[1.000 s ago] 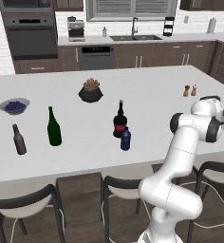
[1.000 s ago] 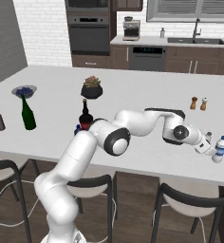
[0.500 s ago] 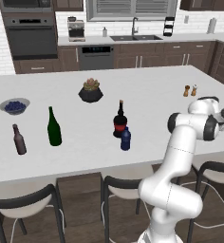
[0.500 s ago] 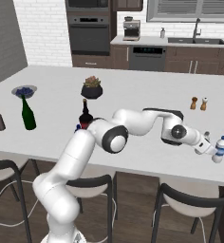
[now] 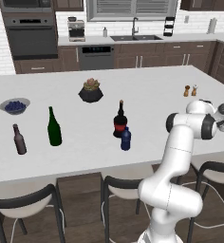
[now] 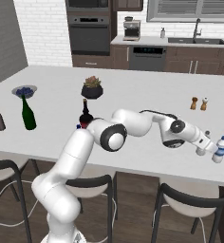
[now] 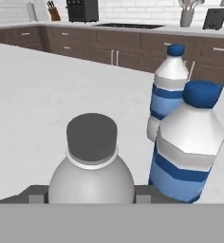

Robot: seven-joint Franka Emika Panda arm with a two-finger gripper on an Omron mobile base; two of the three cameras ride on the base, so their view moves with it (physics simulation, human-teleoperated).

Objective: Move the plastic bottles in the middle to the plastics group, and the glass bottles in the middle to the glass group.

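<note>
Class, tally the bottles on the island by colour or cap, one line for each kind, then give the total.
green bottle: 1
brown bottle: 1
red-labelled bottle: 1
dark blue bottle: 1
blue-capped bottles: 2
grey-capped bottle: 1
Total: 7

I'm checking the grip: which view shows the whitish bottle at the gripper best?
The hand view: the whitish bottle sits close up between the fingertips of the gripper. The right base view shows it small, beside a blue-capped bottle; in the left base view it is too small to tell.
</note>
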